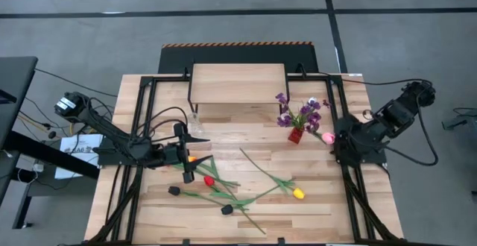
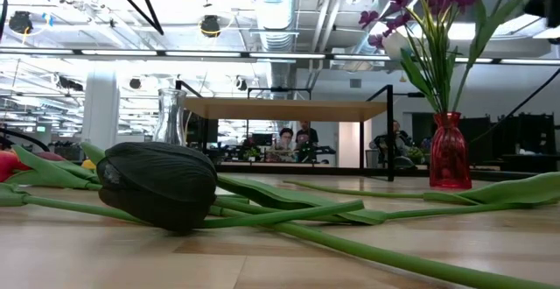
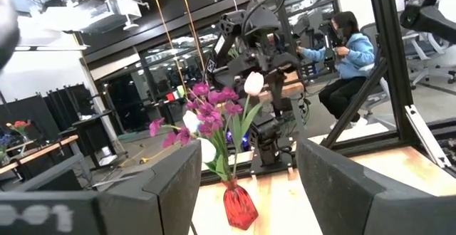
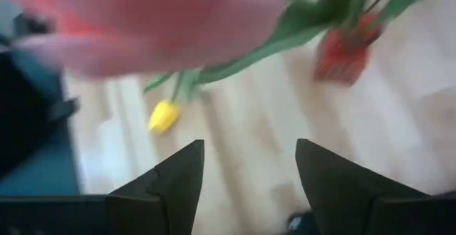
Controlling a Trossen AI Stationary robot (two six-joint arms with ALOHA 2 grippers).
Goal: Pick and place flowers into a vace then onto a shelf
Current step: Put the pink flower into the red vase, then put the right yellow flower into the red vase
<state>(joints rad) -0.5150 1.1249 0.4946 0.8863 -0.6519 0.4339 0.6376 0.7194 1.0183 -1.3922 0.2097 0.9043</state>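
A small red vase [image 1: 296, 135] stands on the table right of centre, holding purple sprigs [image 1: 287, 112], a white flower and a pink flower [image 1: 328, 137]. My right gripper [image 4: 249, 178] is just right of the vase, open, pointing down, with the blurred pink head [image 4: 164, 21] close above its camera. More flowers lie flat on the table: orange [image 1: 192, 159], red [image 1: 209, 180], two black [image 1: 174, 191] and yellow [image 1: 298, 194]. My left gripper [image 3: 246, 185] hovers open over the table's left part, facing the vase [image 3: 239, 205]. The shelf [image 1: 238, 83] stands at the far edge.
A clear glass vase [image 2: 172, 116] stands near the shelf's left leg. Black frame rails [image 1: 141, 127] run along both table sides. In the low view a black flower head [image 2: 157, 184] lies close to the camera. People sit in the room beyond the table [image 3: 349, 50].
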